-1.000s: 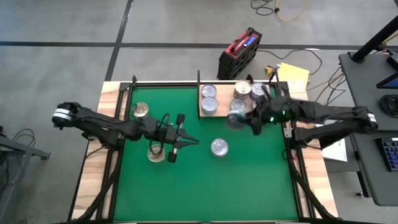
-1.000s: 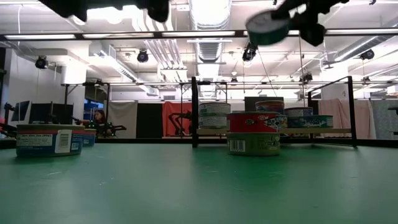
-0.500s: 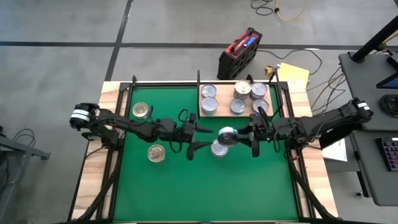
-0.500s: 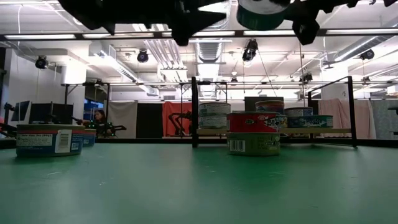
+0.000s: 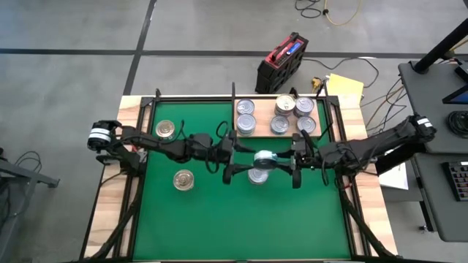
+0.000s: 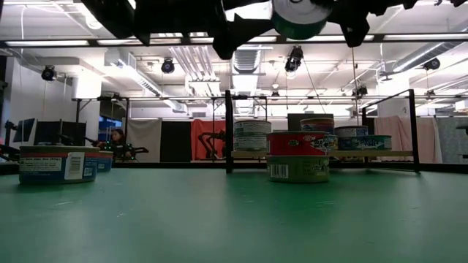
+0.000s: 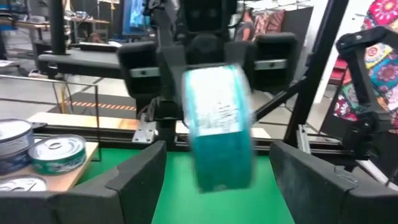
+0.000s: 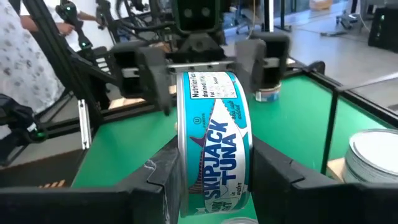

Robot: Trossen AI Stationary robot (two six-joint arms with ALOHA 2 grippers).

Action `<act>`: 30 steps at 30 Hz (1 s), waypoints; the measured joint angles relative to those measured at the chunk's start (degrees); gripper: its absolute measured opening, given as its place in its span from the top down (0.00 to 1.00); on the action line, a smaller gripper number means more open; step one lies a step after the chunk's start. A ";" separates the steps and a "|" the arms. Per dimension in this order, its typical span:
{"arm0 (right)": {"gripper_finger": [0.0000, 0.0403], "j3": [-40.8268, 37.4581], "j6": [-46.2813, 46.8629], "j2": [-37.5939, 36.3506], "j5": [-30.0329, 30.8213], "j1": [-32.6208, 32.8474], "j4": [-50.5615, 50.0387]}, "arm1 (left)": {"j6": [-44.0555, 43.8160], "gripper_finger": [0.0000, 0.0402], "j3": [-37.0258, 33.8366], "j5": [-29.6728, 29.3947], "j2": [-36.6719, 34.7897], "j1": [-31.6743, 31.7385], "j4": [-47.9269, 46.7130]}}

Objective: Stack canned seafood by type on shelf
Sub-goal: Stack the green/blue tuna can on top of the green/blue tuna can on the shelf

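1. My right hand (image 5: 295, 159) is clamped on a skipjack tuna tin (image 5: 265, 158), holding it on edge in the air, above the desk (image 5: 219, 219).
2. My left hand (image 5: 232, 157) faces it from the opposite side, fingers (image 7: 134, 177) spread wide to either side of that tin without touching it.
3. Directly below the held tin, a stack of two tins stands on the green mat (image 5: 241, 219).
4. Beyond the held tin, the shelf (image 5: 235, 134) carries tins (image 5: 281, 115) in two rows.
5. On my left arm's side of the held tin, two gold-lidded tins (image 5: 167, 130) rest on the mat, well apart from it.
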 joint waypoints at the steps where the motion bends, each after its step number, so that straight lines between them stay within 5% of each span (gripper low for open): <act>1: 0.67 0.01 -0.31 0.48 -0.06 0.00 0.85 | 0.00 0.33 0.02 0.02 0.00 0.00 -0.16; 11: 0.67 0.04 -3.12 4.64 -0.06 0.00 7.50 | -0.21 0.36 0.02 0.07 0.33 -0.02 0.11; 19: 0.66 0.04 -3.12 6.51 0.31 -0.04 10.74 | -0.22 0.49 0.02 0.35 0.70 -0.02 0.31; 25: 0.65 0.04 -3.49 7.92 0.36 -0.04 10.80 | -0.74 0.70 0.02 2.24 0.70 -0.01 -0.06; 30: 0.62 0.04 -3.55 8.10 0.51 -0.02 11.08 | -1.89 0.70 0.02 2.55 0.70 0.08 0.52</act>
